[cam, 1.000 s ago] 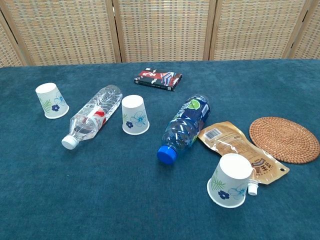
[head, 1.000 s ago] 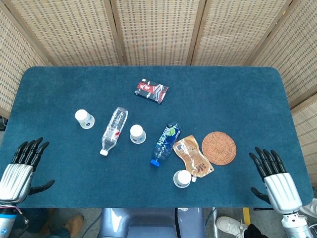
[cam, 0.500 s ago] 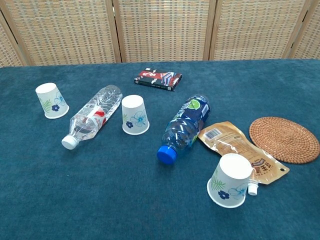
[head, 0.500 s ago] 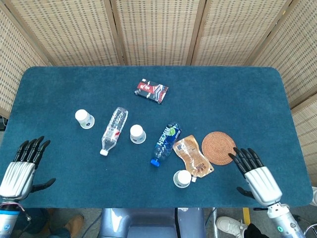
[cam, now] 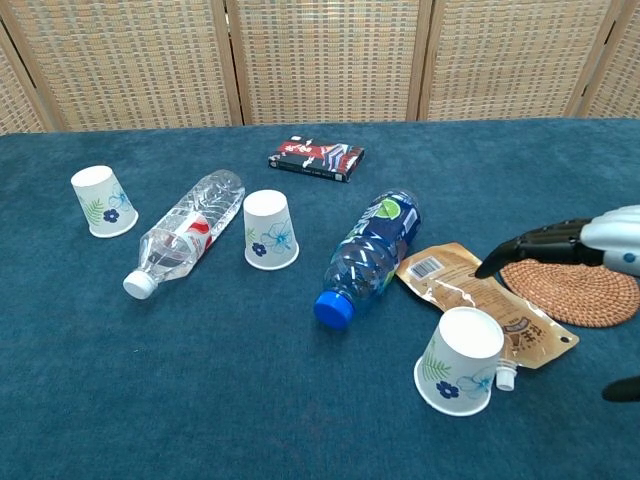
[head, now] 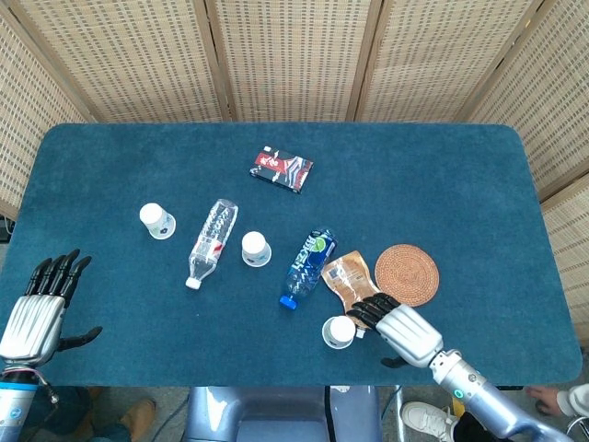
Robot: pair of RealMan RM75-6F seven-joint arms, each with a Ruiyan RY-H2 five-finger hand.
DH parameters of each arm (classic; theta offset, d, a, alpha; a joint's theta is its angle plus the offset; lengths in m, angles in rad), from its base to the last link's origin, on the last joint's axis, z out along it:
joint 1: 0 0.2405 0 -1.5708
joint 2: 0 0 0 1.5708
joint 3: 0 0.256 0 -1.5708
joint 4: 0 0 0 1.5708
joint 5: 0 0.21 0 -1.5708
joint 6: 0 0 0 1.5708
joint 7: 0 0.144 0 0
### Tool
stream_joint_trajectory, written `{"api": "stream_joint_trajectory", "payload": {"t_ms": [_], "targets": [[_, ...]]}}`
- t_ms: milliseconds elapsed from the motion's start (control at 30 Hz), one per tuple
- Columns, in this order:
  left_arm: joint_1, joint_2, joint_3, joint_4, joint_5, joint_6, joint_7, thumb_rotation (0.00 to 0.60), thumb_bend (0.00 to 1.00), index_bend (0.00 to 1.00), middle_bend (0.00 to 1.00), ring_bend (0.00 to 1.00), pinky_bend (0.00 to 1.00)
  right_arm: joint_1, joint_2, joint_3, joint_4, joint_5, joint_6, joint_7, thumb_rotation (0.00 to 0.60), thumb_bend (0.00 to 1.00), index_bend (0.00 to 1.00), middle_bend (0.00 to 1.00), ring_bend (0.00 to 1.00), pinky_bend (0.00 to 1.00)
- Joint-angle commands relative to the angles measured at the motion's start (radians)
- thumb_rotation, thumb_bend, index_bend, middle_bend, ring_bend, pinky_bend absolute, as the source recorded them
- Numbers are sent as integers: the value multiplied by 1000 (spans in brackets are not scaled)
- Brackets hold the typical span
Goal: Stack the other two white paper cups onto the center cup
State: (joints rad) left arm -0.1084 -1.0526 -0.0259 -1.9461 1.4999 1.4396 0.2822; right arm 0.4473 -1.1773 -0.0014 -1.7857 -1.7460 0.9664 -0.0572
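Three white paper cups with blue flowers stand upside down on the blue table. The center cup (head: 256, 249) (cam: 270, 230) sits between two lying bottles. The left cup (head: 156, 221) (cam: 103, 201) is further left. The near cup (head: 338, 331) (cam: 459, 361) leans by a brown pouch (head: 357, 287) (cam: 480, 298). My right hand (head: 398, 328) (cam: 570, 243) hovers open just right of the near cup, over the pouch, fingers spread toward it and not touching it. My left hand (head: 41, 308) stays open at the table's near left edge, seen only in the head view.
A clear water bottle (head: 212, 241) (cam: 185, 232) lies between the left and center cups. A blue bottle (head: 308, 267) (cam: 369, 256) lies right of the center cup. A round woven coaster (head: 406, 273) (cam: 568, 278) and a dark card box (head: 282, 169) (cam: 316, 157) also lie on the table.
My right hand has swept left from the table's near right corner, past the coaster, to just beside the near cup. The left hand and all cups have stayed put.
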Motion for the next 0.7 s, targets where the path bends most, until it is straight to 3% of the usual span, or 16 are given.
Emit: {"api": "stream_joint_trajectory", "payload": {"t_ms": [33,433,633,700], "targets": [[-1,2,1,0,0,-1,-4,600,0,0,0,0,0,26,-50,17,-9,53,-45,-61,600,211,205,265,204,234],[-6,9,-1,0,-10,-8,-17,600,0,0,0,0,0,73,-170,41,29,143,-97,-157,600,331,263,324,262,316],[-11,11,-4,1,-22,-16,-20,600,0,0,0,0,0,85,-215,53,76,175,-86,-210,600,417,352,408,338,418],[-12,12,-5,1,-25,-18,-20,600,0,0,0,0,0,86,-220,55,86,188,-84,-221,600,465,391,447,383,506]]}}
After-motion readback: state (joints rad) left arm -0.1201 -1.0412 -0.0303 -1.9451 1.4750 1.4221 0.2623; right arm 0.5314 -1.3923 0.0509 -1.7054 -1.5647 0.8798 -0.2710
